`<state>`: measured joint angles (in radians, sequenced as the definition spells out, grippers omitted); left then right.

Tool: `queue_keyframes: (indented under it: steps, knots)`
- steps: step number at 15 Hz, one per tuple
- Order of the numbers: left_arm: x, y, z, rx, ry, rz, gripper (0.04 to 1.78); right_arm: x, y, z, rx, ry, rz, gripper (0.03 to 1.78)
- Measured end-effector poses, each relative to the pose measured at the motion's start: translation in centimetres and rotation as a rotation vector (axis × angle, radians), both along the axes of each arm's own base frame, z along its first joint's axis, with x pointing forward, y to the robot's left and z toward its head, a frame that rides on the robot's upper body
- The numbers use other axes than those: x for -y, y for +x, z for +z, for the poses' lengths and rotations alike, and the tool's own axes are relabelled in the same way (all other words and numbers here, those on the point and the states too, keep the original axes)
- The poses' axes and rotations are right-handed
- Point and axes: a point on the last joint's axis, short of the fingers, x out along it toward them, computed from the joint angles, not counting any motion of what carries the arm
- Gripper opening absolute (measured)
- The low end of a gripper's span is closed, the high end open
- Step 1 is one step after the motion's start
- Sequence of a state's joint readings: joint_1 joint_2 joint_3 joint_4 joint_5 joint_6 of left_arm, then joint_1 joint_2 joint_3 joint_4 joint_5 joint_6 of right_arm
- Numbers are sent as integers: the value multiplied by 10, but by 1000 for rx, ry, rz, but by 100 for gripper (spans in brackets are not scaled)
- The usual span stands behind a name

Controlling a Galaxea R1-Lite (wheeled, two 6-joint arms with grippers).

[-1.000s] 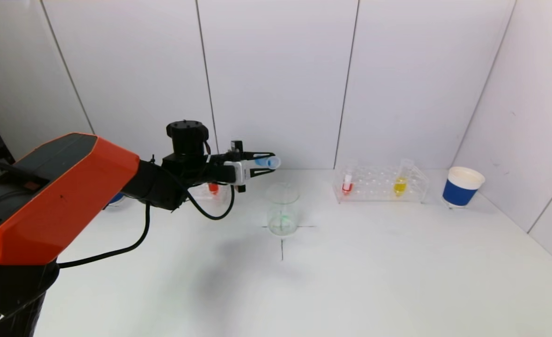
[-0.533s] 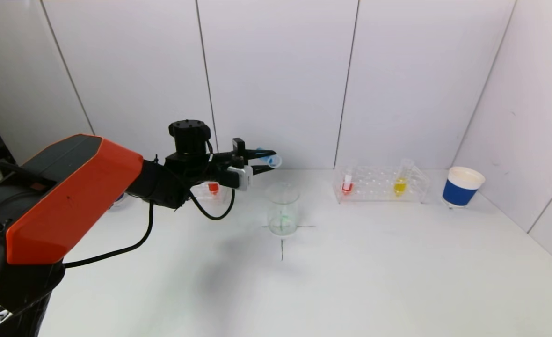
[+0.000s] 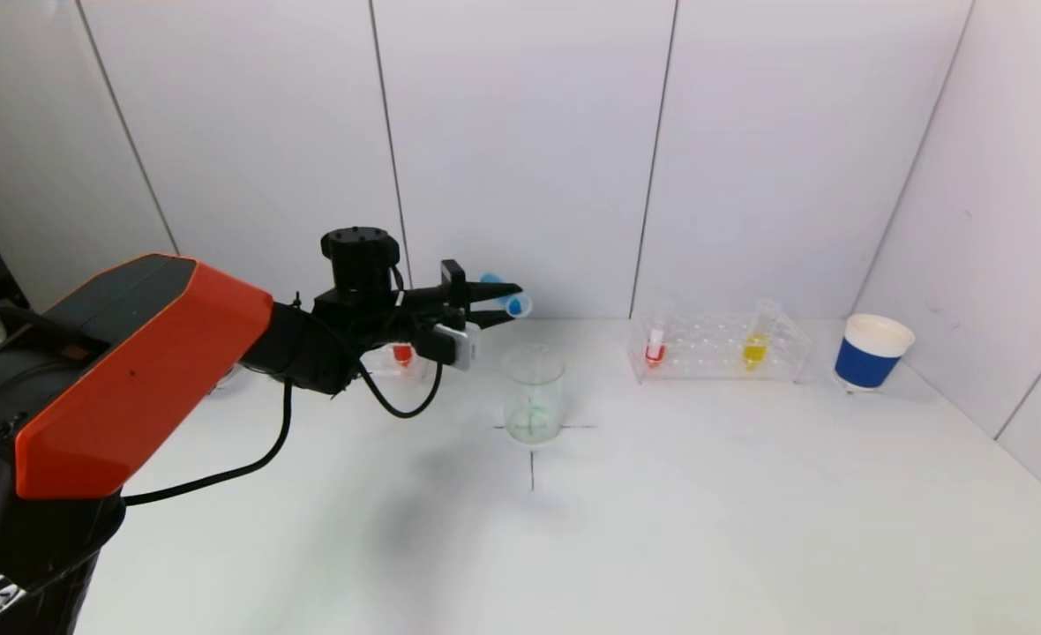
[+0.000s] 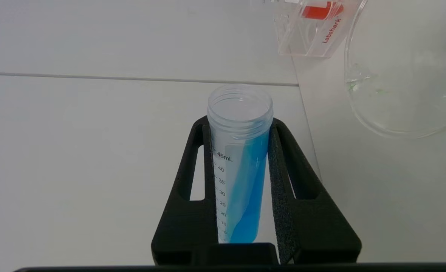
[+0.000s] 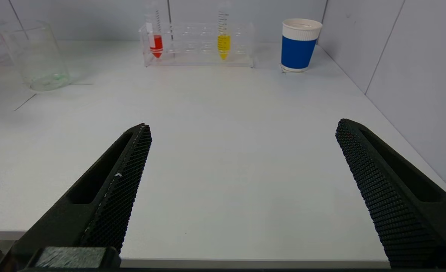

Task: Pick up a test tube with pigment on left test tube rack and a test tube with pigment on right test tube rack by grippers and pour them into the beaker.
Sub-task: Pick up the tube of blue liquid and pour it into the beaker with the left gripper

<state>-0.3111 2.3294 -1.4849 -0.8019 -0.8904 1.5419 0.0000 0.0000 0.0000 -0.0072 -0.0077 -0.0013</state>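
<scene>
Head view, left end effector (image 3: 501,302) clamping blue tube (image 3: 510,304), rolled further since earlier, above beaker (image 3: 533,393), right end effector (image 5: 242,158) spread wide.

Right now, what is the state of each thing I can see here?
Blue test tube: uncapped, tilted, held above beaker.
Left end effector: shut on blue test tube.
Right end effector: open, empty.
Beaker: upright, green traces inside.
Red test tube: standing in right rack.
Yellow test tube: standing in right rack.
Paper cup: upright.
</scene>
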Motion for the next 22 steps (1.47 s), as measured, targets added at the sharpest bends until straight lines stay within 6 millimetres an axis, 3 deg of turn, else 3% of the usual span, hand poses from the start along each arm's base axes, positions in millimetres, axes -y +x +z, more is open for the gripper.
queue_keyframes:
  steps: [22]
  knots:
    - [8, -5, 3, 246, 91, -16, 43, 0, 0, 0, 0, 0, 0, 177]
